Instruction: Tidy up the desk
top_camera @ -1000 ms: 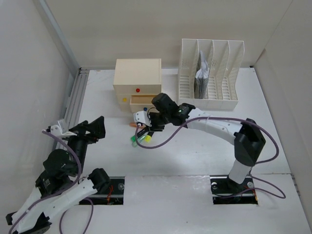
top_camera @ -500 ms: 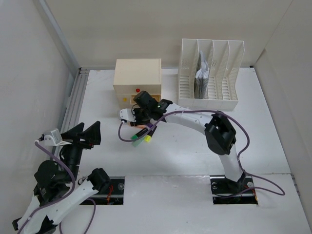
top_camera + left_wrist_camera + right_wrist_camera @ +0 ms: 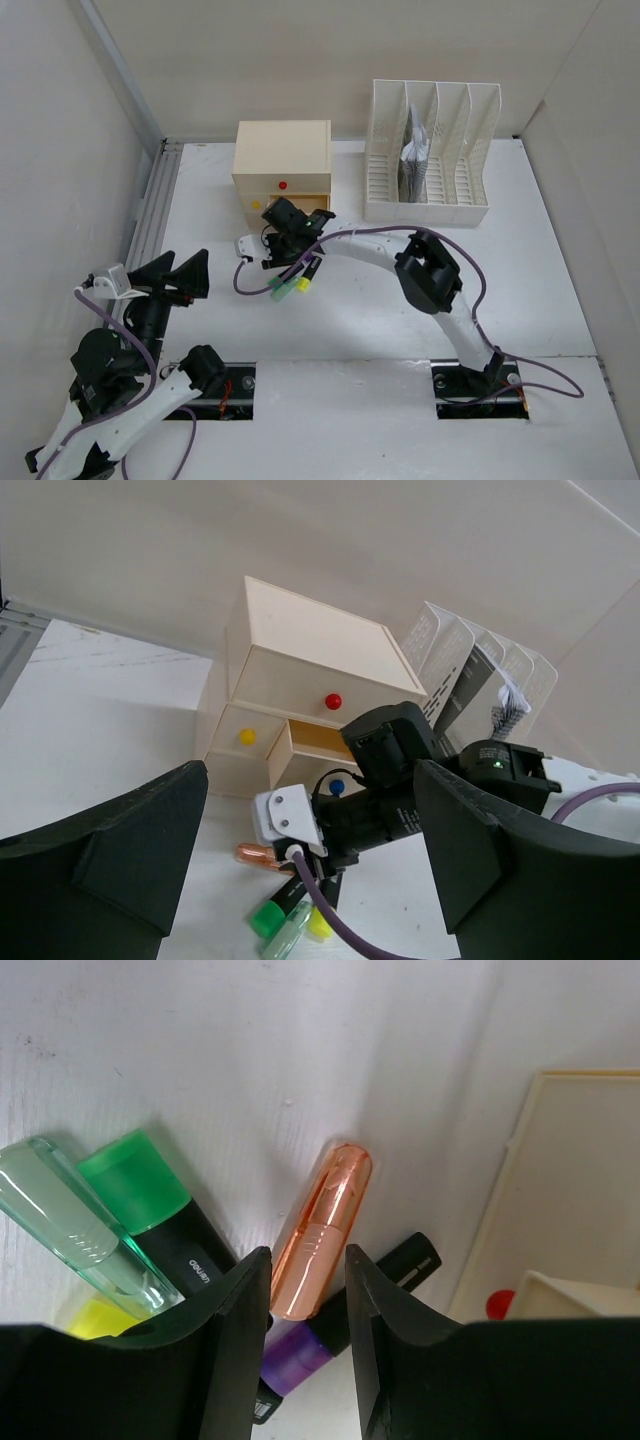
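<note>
On the white desk [image 3: 400,300], in front of the beige drawer box [image 3: 282,155], lies a small pile of markers. My right gripper [image 3: 308,1280] points down into the pile, jaws part open around an orange translucent marker [image 3: 320,1230] that lies on a purple marker [image 3: 300,1350]. A green marker [image 3: 150,1205] and a clear green cap [image 3: 70,1220] lie beside it. The top view shows the right gripper [image 3: 283,260] at the pile. My left gripper [image 3: 178,275] hovers open to the left, holding nothing, and its camera looks at the pile [image 3: 270,915].
One lower drawer [image 3: 310,742] with a blue knob stands pulled out behind the right gripper. A white slotted file rack [image 3: 430,150] holding papers stands at the back right. A grey rail [image 3: 150,210] runs along the desk's left edge, with walls close around.
The right arm's elbow and wrist have swung left while its fingertips stayed at the marker pile. The left gripper drew back slightly toward the near left.
</note>
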